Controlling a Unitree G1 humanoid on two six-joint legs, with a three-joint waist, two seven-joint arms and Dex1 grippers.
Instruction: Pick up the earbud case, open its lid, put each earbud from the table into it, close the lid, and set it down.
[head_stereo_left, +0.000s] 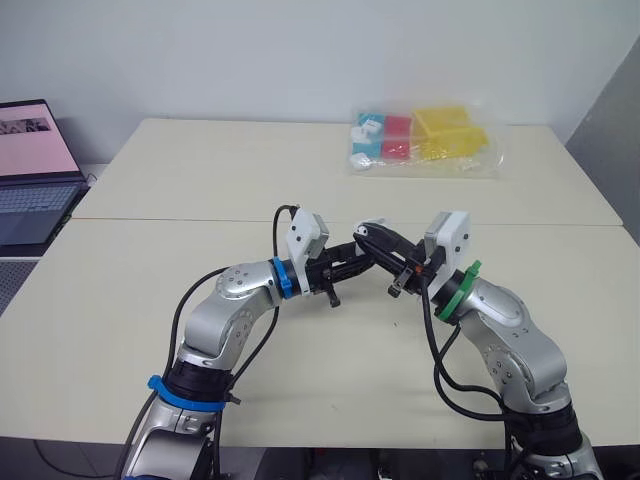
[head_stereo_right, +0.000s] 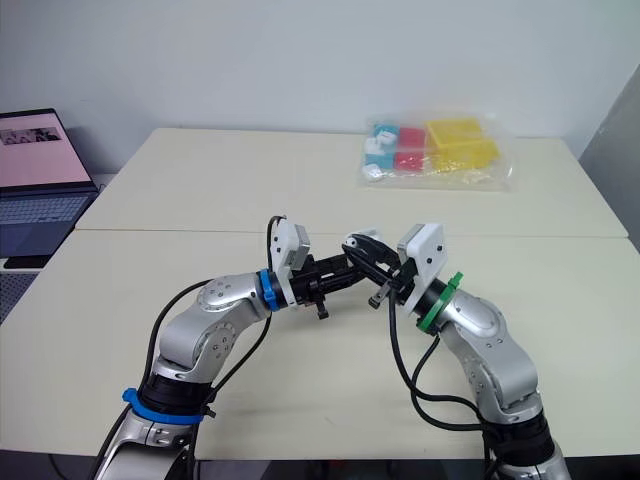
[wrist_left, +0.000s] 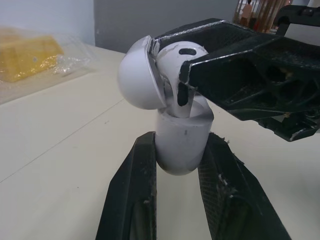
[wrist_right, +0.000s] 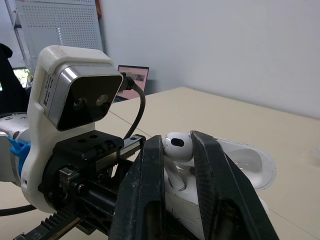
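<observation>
Right gripper (wrist_right: 176, 142) pinching a glossy white earbud (wrist_right: 178, 146) by its rounded head, black fingers (wrist_right: 145, 190) pressed against either side, stem pointing down into the open earbud case (wrist_left: 182, 130). Left gripper (wrist_left: 182, 146) clamped on the case's smooth, rounded lower half, holding it upright in the air above the table (head_stereo_left: 200, 180), between the two arms. From the left wrist: domed lid (wrist_left: 137, 80) hinged back and tilted to one side, a dark oval vent on the bud's head, matte black finger faces against shiny plastic. From the right wrist instead: the lid's hollow inside just beyond the bud, plus the other arm's boxy white camera housing (wrist_right: 70, 95) with a dark lens window, and a black cable (wrist_right: 141, 107) curving out beside it. From the head: both grippers meeting tip to tip over the near, middle part of the pale matte tabletop, the case there little more than a white fleck. Farther back, a crinkled clear plastic bag (head_stereo_left: 425, 140) of yellow, red, blue and white blocks near the far edge. Off the table's left end, an open laptop (head_stereo_left: 35, 170) with a pink screen.
</observation>
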